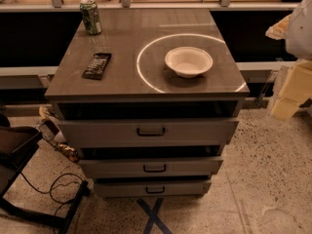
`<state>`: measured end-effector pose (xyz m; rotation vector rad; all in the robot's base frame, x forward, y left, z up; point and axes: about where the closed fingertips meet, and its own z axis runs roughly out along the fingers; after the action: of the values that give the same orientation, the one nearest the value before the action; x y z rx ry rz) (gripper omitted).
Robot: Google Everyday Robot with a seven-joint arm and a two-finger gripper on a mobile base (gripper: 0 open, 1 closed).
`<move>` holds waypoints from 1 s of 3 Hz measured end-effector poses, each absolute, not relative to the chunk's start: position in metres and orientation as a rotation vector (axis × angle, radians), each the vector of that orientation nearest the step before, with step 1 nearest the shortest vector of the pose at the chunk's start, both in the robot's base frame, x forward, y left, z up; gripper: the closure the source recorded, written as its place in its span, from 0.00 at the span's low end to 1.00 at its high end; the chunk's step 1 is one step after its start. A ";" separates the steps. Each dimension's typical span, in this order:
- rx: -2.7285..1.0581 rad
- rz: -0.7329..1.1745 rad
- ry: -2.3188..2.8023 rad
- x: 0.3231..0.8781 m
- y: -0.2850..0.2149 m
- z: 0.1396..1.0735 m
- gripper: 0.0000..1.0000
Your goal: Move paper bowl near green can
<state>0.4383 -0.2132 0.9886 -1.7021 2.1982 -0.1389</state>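
Note:
The white paper bowl (188,61) sits upright on the right half of the grey cabinet top (122,48), inside a bright ring of reflected light. The green can (90,16) stands upright at the far left corner of the same top, well apart from the bowl. My gripper (288,97) hangs at the right edge of the view, off the cabinet's right side and above the level of the top, holding nothing that I can see. It is to the right of the bowl and does not touch it.
A flat dark remote control (96,65) lies on the left of the top, in front of the can. The cabinet has three drawers (151,130) pulled slightly out. A shelf rail (146,6) runs behind. Cables (58,186) and a dark stand lie on the floor at left.

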 end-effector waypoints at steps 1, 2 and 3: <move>-1.702 -0.139 2.198 0.438 -0.213 0.989 0.00; -1.687 -0.153 2.169 0.451 -0.209 0.985 0.00; -1.704 -0.197 2.083 0.478 -0.198 0.975 0.00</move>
<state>0.4784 -0.1978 0.9746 -1.7042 2.0830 -0.1971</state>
